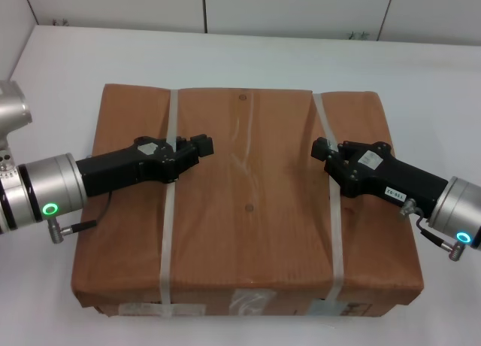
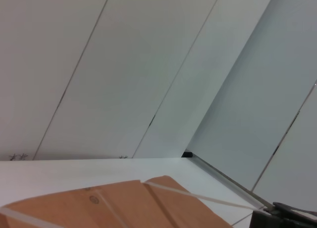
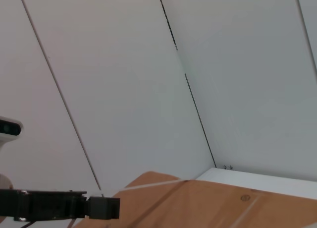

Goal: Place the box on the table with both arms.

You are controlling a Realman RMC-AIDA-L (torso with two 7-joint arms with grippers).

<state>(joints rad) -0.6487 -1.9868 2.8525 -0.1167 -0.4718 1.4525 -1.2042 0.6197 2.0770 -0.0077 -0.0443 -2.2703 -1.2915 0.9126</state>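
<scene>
The brown cardboard box (image 1: pixel 248 210) lies flat on the white table (image 1: pixel 68 68). Two whitish straps bind it, a left strap (image 1: pixel 167 233) and a right strap (image 1: pixel 334 233). Labels show on its near side (image 1: pixel 248 305). My left gripper (image 1: pixel 200 146) reaches in over the box top and crosses the left strap. My right gripper (image 1: pixel 323 150) reaches in from the other side, at the right strap. I cannot tell whether either touches its strap. The box also shows in the left wrist view (image 2: pixel 124 203) and the right wrist view (image 3: pixel 223 205).
White wall panels (image 1: pixel 301 7) stand behind the table's far edge. Bare table shows to the left, right and behind the box. The left wrist view shows the right gripper (image 2: pixel 282 215) far off. The right wrist view shows the left gripper (image 3: pixel 99 207).
</scene>
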